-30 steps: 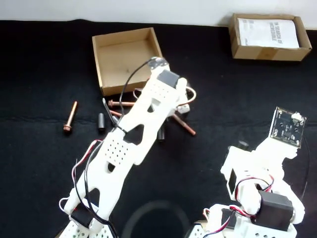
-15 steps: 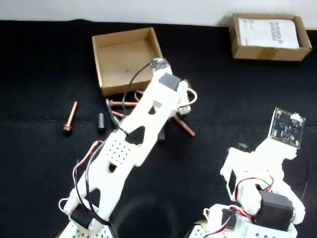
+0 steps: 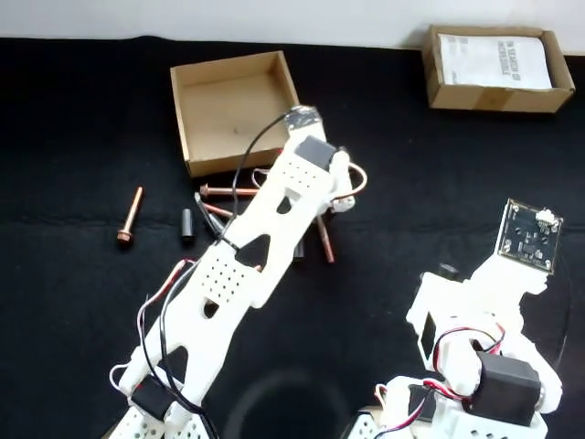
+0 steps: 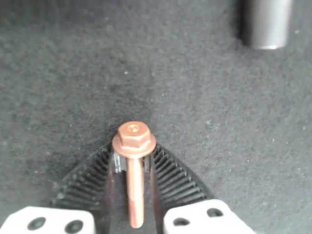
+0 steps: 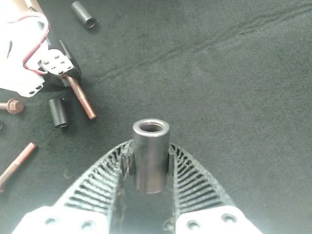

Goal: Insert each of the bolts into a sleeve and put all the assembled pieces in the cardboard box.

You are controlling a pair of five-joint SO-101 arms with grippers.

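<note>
Wrist views: the left gripper (image 4: pixel 132 156) pinches a bolt (image 4: pixel 133 181) by its shank down at the mat (image 4: pixel 73 73) while the right gripper (image 5: pixel 150 145) clamps a sleeve (image 5: pixel 151 168), bore outward; any tilt in either grip could jam the bolt at the rim.

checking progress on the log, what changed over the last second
The bolt in the left gripper swung: its free end, which slanted out sideways before, now points almost straight toward the near side in the high view. The left gripper shifted slightly with it. The right gripper with its sleeve, the loose bolt, the loose sleeve and the cardboard box stayed put.
</note>
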